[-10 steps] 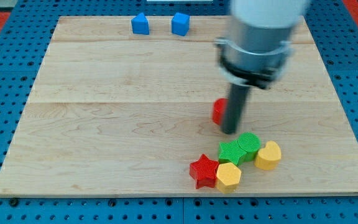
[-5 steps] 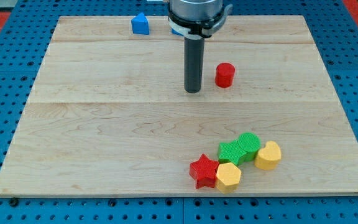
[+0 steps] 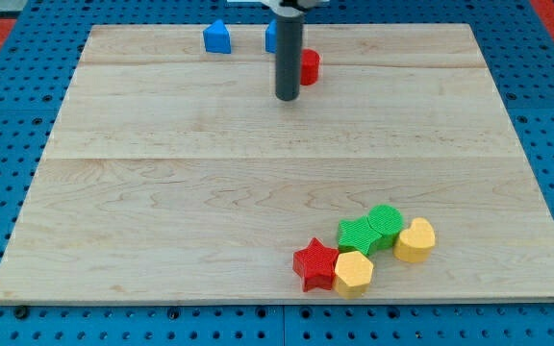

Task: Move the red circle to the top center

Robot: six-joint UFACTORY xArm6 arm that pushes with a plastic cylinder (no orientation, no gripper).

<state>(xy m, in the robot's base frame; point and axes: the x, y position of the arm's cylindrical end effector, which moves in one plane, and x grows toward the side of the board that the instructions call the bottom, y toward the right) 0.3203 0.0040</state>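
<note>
The red circle (image 3: 310,66) lies near the view's top centre of the wooden board (image 3: 162,192), partly hidden behind my rod. My tip (image 3: 287,97) rests on the board just below and left of the red circle, close to it or touching. A blue block (image 3: 270,36) sits behind the rod, just left of the red circle.
A blue house-shaped block (image 3: 217,37) sits at the top, left of centre. At the bottom right lies a cluster: a red star (image 3: 314,264), a yellow hexagon (image 3: 354,272), two green blocks (image 3: 358,234) (image 3: 386,222) and a yellow block (image 3: 415,239).
The red circle has moved up and to the left, from mid-board to near the top centre. My rod has moved up the board along with it.
</note>
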